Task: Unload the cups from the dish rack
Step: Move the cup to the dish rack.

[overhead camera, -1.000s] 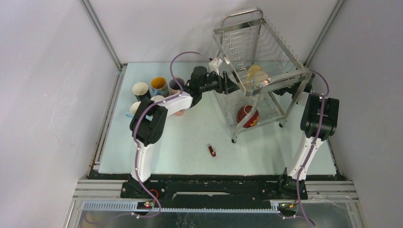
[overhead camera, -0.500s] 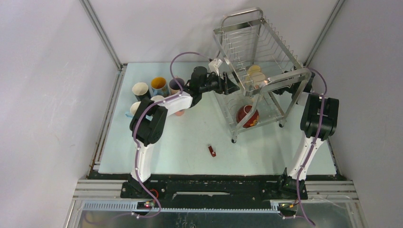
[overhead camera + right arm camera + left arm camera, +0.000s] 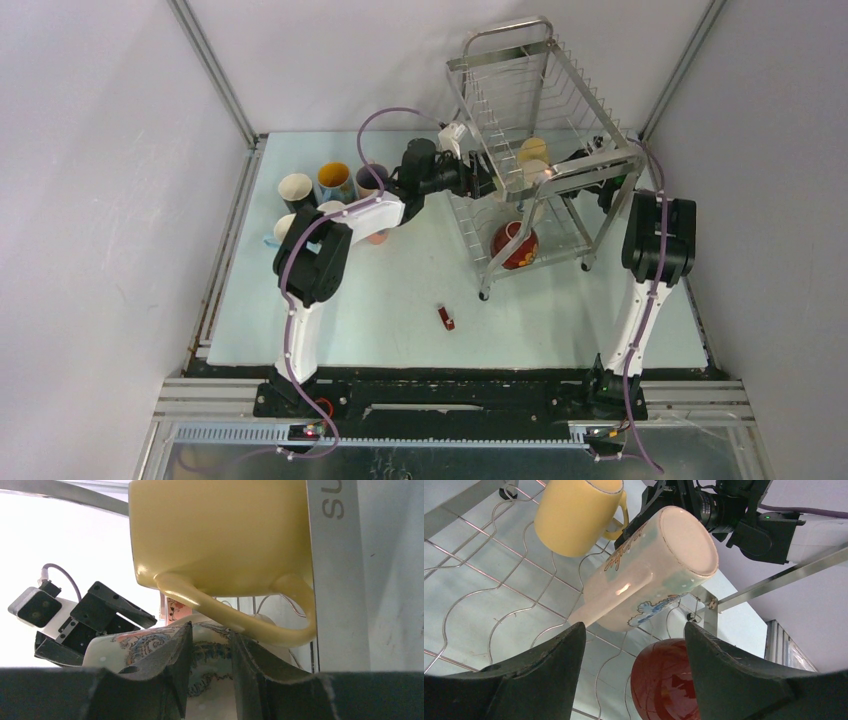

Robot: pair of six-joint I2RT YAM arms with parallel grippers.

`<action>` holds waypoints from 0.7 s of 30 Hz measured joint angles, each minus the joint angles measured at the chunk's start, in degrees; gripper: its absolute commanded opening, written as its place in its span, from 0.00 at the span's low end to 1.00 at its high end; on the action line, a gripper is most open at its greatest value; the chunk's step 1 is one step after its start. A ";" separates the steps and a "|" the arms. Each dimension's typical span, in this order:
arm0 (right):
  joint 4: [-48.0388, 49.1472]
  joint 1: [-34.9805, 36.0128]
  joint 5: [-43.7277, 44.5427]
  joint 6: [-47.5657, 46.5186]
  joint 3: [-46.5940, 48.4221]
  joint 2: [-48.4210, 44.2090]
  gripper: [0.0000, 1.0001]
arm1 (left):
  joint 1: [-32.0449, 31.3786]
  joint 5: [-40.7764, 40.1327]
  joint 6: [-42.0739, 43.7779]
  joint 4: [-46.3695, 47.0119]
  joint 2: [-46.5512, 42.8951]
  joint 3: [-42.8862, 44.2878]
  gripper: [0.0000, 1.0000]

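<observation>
The left fingers (image 3: 549, 675) stand wide apart and hold nothing. They reach into the lower tier of the dish rack (image 3: 500, 52) from its left side, one on either side of the cream mug (image 3: 649, 580) in the left wrist view, and neither touches it. That mug, printed with blue and orange patterns, lies tilted above the wavy wire shelf with its flat base turned toward the left wrist camera.

From the opposite side, the right fingers (image 3: 160, 675) are drawn close together at the mug's side, with only a narrow gap between them where the patterned wall shows. They rest against the cream mug, not clamped on it. In the left wrist view one black finger runs along the mug's side near its flat base.

Just beside the cream mug on the same tier sits the yellow mug (image 3: 574, 515), its handle pointing toward the right wrist camera and crossing in front of the patterned mug in that view. On the same tier, beside the cream mug, rests the dark red mug (image 3: 664, 685).

The rack stands at the far right of the pale desk (image 3: 400, 290). A cluster of unloaded mugs (image 3: 297, 188) stands at the desk's far left, well apart from the rack, partly hidden by the left arm. A small red fragment (image 3: 445, 318) lies alone on the near middle of the desk.
</observation>
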 measured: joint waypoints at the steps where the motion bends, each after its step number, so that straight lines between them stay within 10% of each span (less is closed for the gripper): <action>1: -0.02 0.13 -0.28 -0.11 0.02 0.11 0.41 | 0.00 0.02 0.17 0.00 0.00 0.00 0.78; 21: 0.09 1.07 -4.31 -0.83 0.72 1.36 0.41 | 0.46 6.49 11.06 -5.53 6.84 9.75 0.74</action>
